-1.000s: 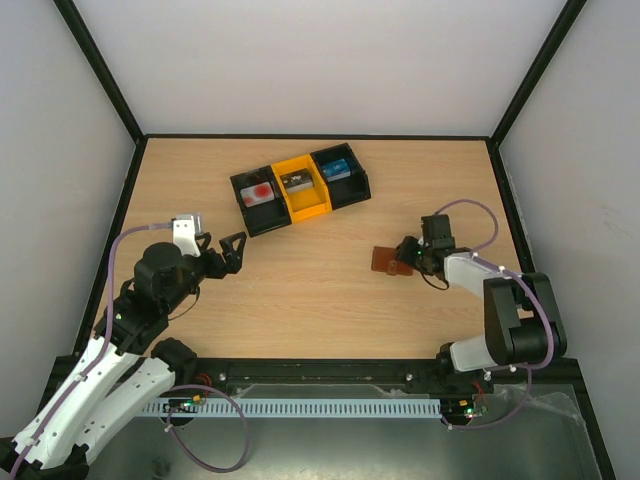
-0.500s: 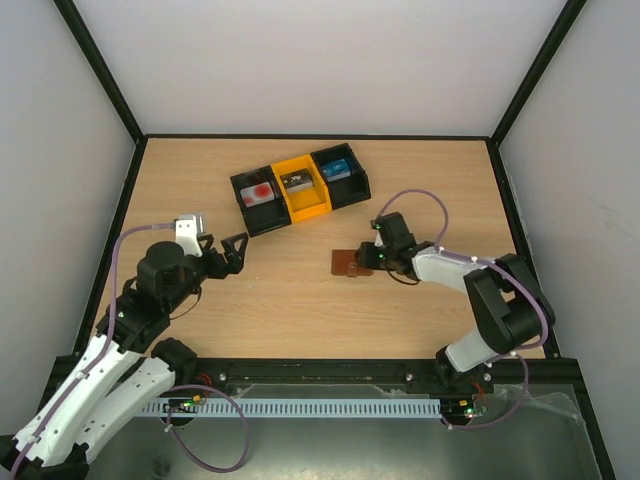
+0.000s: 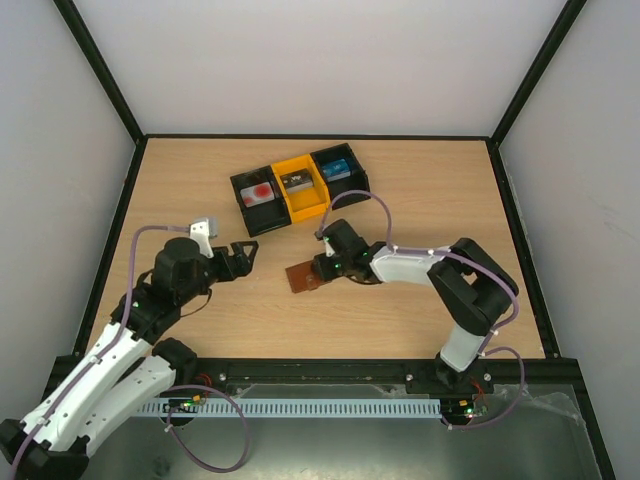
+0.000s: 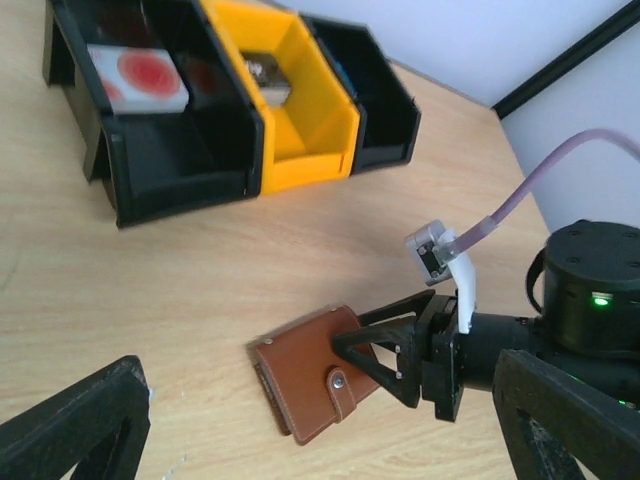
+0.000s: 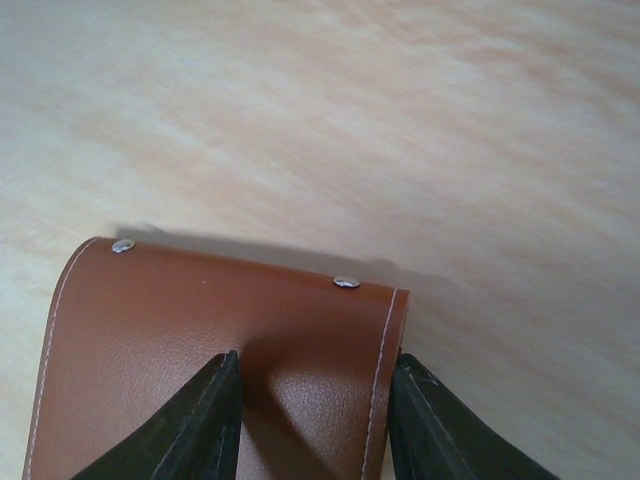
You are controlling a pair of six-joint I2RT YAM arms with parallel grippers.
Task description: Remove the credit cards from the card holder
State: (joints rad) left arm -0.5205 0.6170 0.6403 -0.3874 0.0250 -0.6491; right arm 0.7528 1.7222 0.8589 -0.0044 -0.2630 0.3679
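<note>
The card holder [image 3: 302,278], a brown leather-like wallet, is folded shut with its snap tab fastened. It sits low over the table's middle, in front of the tray. My right gripper [image 3: 322,268] is shut on its right end; in the right wrist view the two fingers [image 5: 212,420] pinch the brown cover [image 5: 200,330]. My left gripper [image 3: 240,254] is open and empty, just left of the wallet. In the left wrist view the wallet [image 4: 305,375] lies between my own wide-spread fingers [image 4: 80,430]. No credit card shows; the wallet's inside is hidden.
A three-part tray [image 3: 345,194], black, yellow and black, stands at the back of the table. Its left bin holds a white block with a red round mark [image 3: 259,192]; the other bins hold small items. Black frame rails edge the table.
My right gripper has carried the wallet leftward from the table's right side to the middle. My left gripper has shifted slightly right, toward the wallet, and stays open.
</note>
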